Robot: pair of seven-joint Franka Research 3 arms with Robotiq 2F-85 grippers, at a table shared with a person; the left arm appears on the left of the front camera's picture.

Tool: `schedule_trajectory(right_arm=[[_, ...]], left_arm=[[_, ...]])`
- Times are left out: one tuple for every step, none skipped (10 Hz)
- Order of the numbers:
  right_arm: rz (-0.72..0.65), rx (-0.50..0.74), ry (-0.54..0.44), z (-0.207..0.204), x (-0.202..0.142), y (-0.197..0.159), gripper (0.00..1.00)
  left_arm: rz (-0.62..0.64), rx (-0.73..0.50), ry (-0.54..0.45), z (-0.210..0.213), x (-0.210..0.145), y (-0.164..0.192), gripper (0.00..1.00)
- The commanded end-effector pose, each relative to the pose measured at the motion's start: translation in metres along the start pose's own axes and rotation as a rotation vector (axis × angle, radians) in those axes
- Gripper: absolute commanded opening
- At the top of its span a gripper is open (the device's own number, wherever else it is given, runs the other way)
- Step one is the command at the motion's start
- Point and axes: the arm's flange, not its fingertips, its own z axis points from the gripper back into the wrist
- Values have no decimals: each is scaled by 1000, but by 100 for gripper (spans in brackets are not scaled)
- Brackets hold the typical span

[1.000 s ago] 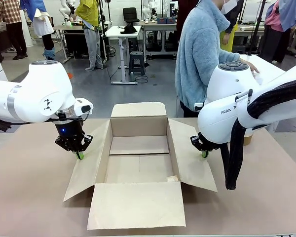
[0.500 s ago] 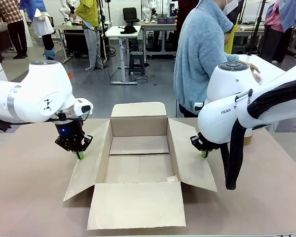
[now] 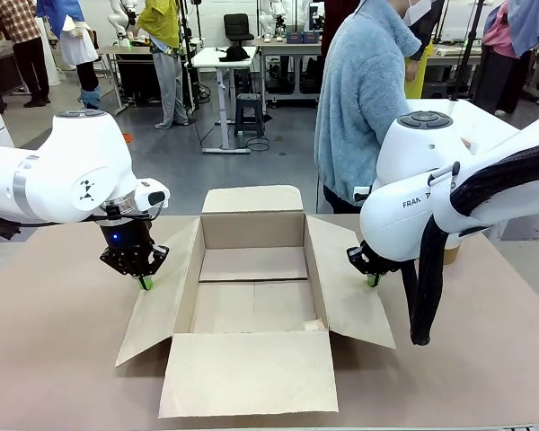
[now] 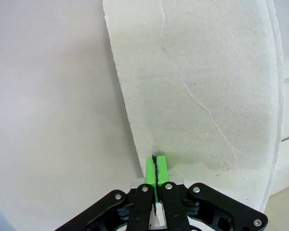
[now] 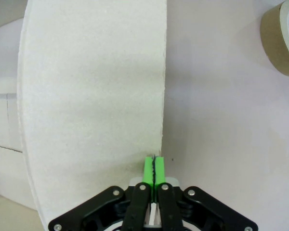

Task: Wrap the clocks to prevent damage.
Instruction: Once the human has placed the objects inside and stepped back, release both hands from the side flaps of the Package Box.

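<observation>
The left gripper (image 3: 145, 282) and right gripper (image 3: 373, 279), pads pressed together, bear on the side flaps (image 3: 162, 305) of a cardboard box (image 3: 251, 230), apparently keeping it open for the clocks, not yet inside. A person (image 3: 364, 99) stands beyond the box.

Tan cardboard box (image 3: 251, 229), brown tape roll (image 5: 284, 38), green pads (image 4: 150, 169), beige table (image 3: 54, 359)
</observation>
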Motion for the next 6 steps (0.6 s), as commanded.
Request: schedule_trajectory(right_arm=[[-9, -7, -5, 1, 0, 0, 1], [-9, -7, -5, 1, 0, 0, 1], [-9, -7, -5, 1, 0, 0, 1], [-9, -7, -5, 1, 0, 0, 1], [-9, -7, -5, 1, 0, 0, 1], [-9, -7, -5, 1, 0, 0, 1]], left_arm=[[2, 1, -2, 1, -1, 1, 0], [2, 1, -2, 1, -1, 1, 0], [2, 1, -2, 1, -1, 1, 0], [2, 1, -2, 1, -1, 1, 0], [2, 1, -2, 1, -1, 1, 0], [2, 1, -2, 1, -1, 1, 0]])
